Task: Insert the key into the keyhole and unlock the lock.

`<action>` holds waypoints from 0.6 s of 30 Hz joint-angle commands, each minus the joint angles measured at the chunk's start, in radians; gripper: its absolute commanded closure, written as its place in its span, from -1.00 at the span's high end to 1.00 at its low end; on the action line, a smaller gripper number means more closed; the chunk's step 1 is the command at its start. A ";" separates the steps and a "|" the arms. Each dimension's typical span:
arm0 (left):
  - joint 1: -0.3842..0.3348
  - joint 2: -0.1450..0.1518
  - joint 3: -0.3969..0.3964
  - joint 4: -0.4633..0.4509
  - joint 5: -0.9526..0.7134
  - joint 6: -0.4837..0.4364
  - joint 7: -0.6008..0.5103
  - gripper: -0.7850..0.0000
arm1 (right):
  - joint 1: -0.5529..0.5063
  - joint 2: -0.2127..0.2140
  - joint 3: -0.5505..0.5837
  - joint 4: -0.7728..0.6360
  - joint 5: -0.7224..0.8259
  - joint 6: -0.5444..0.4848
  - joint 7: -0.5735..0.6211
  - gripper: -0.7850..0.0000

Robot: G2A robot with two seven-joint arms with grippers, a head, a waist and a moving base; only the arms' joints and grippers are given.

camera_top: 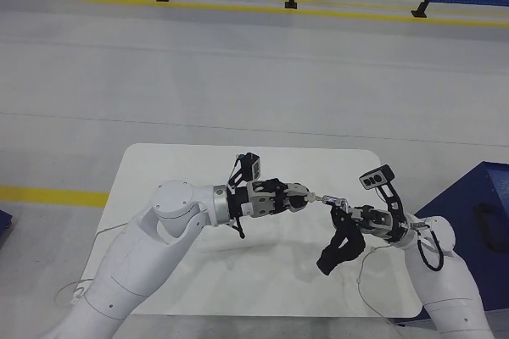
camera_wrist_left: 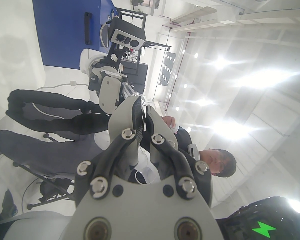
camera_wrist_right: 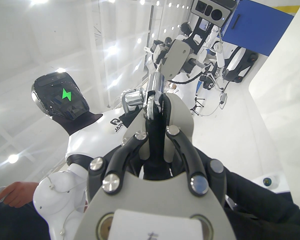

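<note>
My left pincer pinches the dark-headed metal key, in line with the chrome cable-lock barrel gripped by my right pincer.

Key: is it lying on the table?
No, the left gripper pinches the key in mid-air, facing the lock in the right gripper.

Arms: white gloss shells, rounded joints; blk wrist sections.
Left gripper, right gripper: grey fingers, blk linkage bars, silver round-head screws.
Wrist cam: grey housing, blk bracket.
Head: blk gloss, green bolt mark.
Torso: white, blk neck, thin white cable.
</note>
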 commanded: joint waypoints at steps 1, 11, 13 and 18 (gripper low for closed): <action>0.000 0.000 0.000 0.000 0.003 -0.001 0.000 -1.00 | 0.000 0.000 -0.001 0.000 0.000 0.000 0.000 -1.00; 0.024 0.004 -0.002 -0.030 0.055 -0.012 0.016 -1.00 | -0.014 0.001 -0.002 -0.026 -0.005 0.036 -0.044 -1.00; 0.030 0.006 -0.005 -0.039 0.073 -0.019 0.011 -1.00 | -0.021 0.003 0.005 -0.035 0.002 0.072 -0.053 -1.00; 0.034 0.008 -0.011 -0.053 0.122 -0.057 -0.006 -1.00 | -0.020 0.009 0.008 -0.030 0.016 0.169 -0.021 -1.00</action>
